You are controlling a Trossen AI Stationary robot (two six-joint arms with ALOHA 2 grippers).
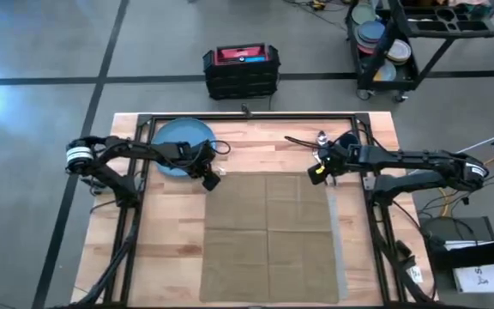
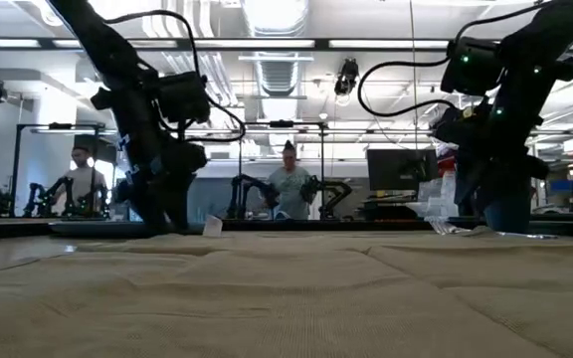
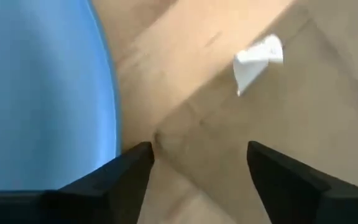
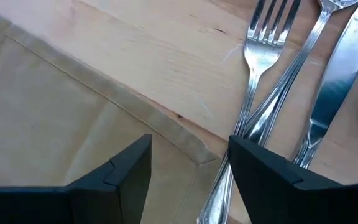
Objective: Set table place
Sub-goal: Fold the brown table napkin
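A large tan cloth napkin point(image 1: 268, 236) lies spread flat on the table, and a strip of the grey placemat point(image 1: 336, 249) shows along its right edge. The blue plate point(image 1: 181, 144) rests on the wood at the far left. Fork point(image 4: 263, 50), knife point(image 4: 337, 87) and another silver handle lie beside the dark cup point(image 1: 348, 140) at the far right. My left gripper point(image 3: 201, 152) is open over the cloth's far left corner point(image 3: 166, 134), next to the plate point(image 3: 42, 93). My right gripper point(image 4: 190, 146) is open over the far right corner point(image 4: 197, 152).
A white tag point(image 3: 257, 59) sticks out of the cloth near my left gripper. A black frame point(image 1: 247, 116) runs around the table's far part. Beyond the far edge stand a black and red case point(image 1: 241, 69) and a black cart with dishes point(image 1: 393, 43). People stand in the room point(image 2: 288, 189).
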